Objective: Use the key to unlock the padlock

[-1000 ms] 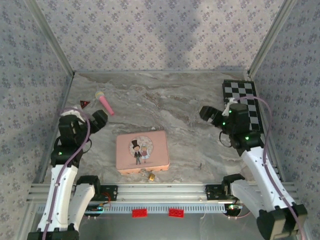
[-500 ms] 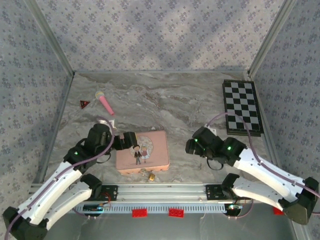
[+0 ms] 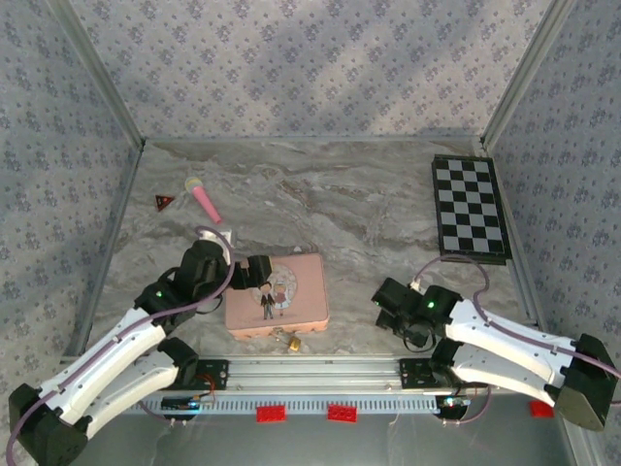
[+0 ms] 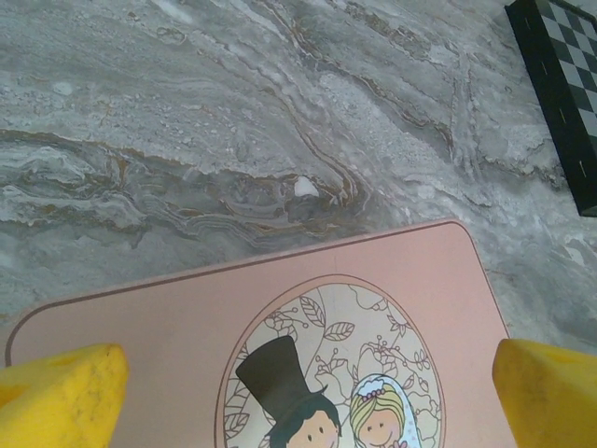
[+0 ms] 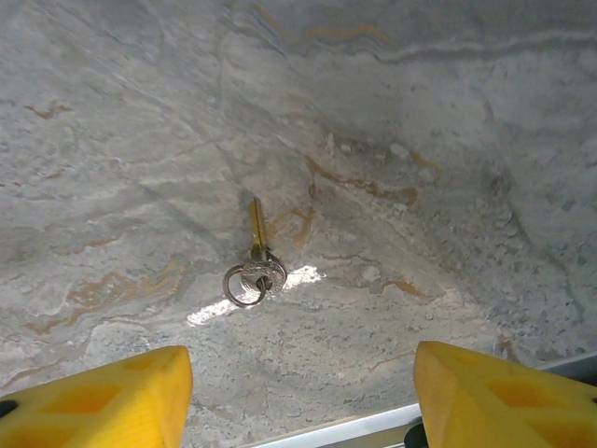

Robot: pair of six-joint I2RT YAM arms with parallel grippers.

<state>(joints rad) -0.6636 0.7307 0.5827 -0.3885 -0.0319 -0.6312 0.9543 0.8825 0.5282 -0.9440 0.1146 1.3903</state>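
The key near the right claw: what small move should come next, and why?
Probably ease the right gripper forward and down so that it straddles the key. Its fingers are open, and the key lies flat on the table a little ahead of them, untouched. The padlock cannot be opened until the key is held.

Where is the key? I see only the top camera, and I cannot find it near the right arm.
Observer: On the right wrist camera the key lies flat on the table, just ahead of the right gripper, whose fingers are open.
Operator: Which way does the blade point?
Observer: Away from the fingers; the ring end is nearer to them.
Operator: And the left gripper?
Observer: Open too; its wrist camera shows the pink tin lid between its fingers.
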